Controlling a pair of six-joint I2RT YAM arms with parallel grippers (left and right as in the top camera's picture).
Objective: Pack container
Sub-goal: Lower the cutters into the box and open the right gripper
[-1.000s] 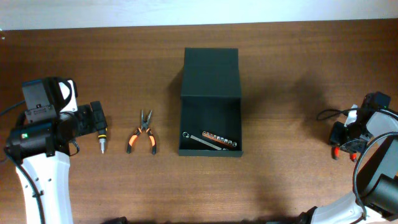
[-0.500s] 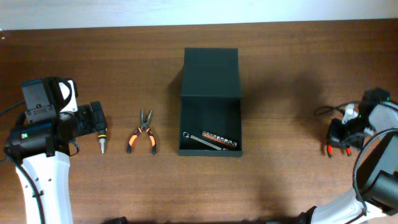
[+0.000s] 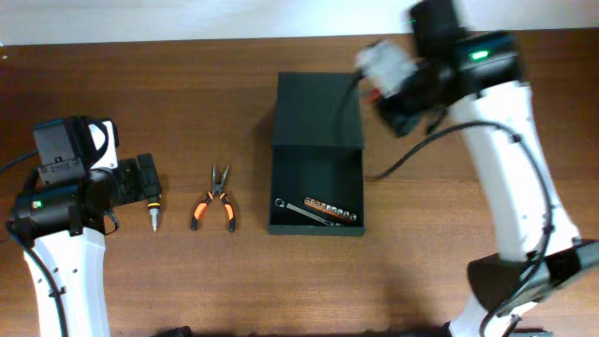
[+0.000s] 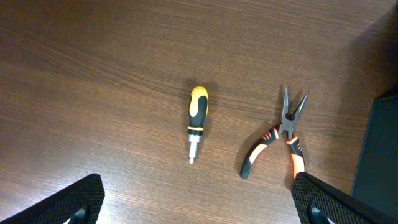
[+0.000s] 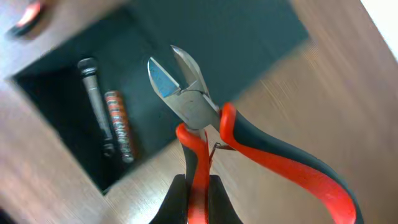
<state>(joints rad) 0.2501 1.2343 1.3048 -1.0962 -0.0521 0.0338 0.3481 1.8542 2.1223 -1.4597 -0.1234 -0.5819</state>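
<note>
The dark container [image 3: 316,192] lies open mid-table, its flap lid [image 3: 318,110] folded back, with a wrench and a socket rail [image 3: 328,210] inside. It also shows in the right wrist view [image 5: 68,87]. My right gripper [image 5: 198,202] is shut on one handle of the red-handled cutters [image 5: 193,106], held in the air above the lid's right edge; in the overhead view it is near the lid's far right [image 3: 379,84]. My left gripper [image 4: 199,211] is open and empty, above the table near a yellow screwdriver [image 4: 196,118] and orange pliers [image 4: 283,134].
The screwdriver [image 3: 153,208] and orange pliers [image 3: 215,201] lie left of the container. The right arm [image 3: 510,187] reaches across the table's right side. The left arm [image 3: 65,225] stands at the left edge.
The right arm has swung from the table's far right up and left to above the container's lid, carrying the red cutters. The left arm has not moved.
</note>
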